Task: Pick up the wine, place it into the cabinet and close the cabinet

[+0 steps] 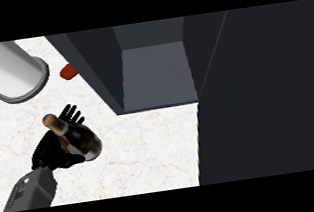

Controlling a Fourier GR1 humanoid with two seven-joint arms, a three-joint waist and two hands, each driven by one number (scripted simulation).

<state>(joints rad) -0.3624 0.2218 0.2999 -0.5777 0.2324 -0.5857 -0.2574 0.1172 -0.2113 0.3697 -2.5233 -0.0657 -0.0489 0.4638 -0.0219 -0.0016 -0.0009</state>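
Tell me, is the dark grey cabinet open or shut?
Open: the dark grey cabinet shows its lighter inside, and the dark panel at its right looks like the swung-out door.

Pale veined marble counter (148, 152)

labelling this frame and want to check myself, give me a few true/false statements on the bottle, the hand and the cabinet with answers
1. The left hand is curled round the wine bottle. True.
2. The wine bottle stands inside the cabinet. False: it is in the left hand, over the counter, left of the cabinet's opening.
3. The cabinet is open. True.
4. The right hand is pushing on the cabinet. False: the right hand shows nowhere in the head view.
5. A red thing lies between the white cylinder and the cabinet. True.
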